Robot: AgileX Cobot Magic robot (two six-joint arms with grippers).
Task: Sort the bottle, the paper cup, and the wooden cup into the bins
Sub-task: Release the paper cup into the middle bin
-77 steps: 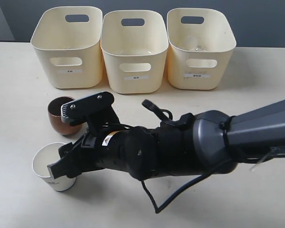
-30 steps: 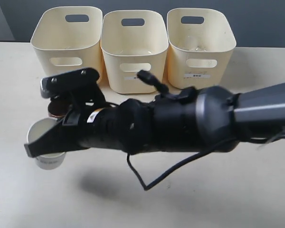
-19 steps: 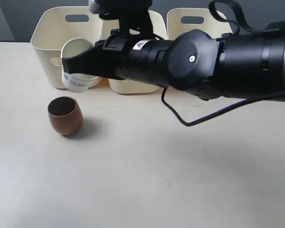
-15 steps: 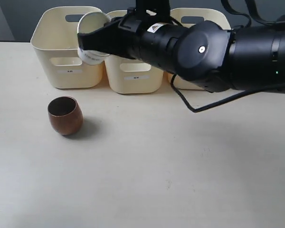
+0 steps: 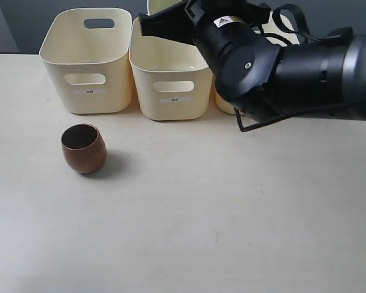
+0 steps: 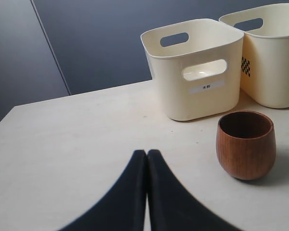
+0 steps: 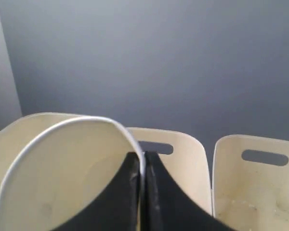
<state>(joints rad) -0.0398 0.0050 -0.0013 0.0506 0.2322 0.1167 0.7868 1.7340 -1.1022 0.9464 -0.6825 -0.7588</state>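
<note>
My right gripper [image 7: 141, 161] is shut on the rim of the white paper cup [image 7: 62, 178]. In the exterior view that gripper [image 5: 147, 24] is raised at the back, above the middle bin [image 5: 171, 79], and only the cup's edge [image 5: 163, 5] shows at the frame's top. The reddish-brown wooden cup [image 5: 83, 148] stands upright on the table in front of the left bin [image 5: 85, 61]. In the left wrist view my left gripper [image 6: 147, 154] is shut on nothing, short of the wooden cup [image 6: 245, 144]. The bottle is partly in sight in the right bin.
The right arm hides most of the right bin [image 5: 222, 104]. In the right wrist view the middle bin [image 7: 183, 159] and right bin [image 7: 260, 183] stand before a dark wall. The left bin [image 6: 197, 67] carries a small front label.
The right gripper has lifted the paper cup off the front left of the table and carried it up and back over the bins. The wooden cup has not moved.
</note>
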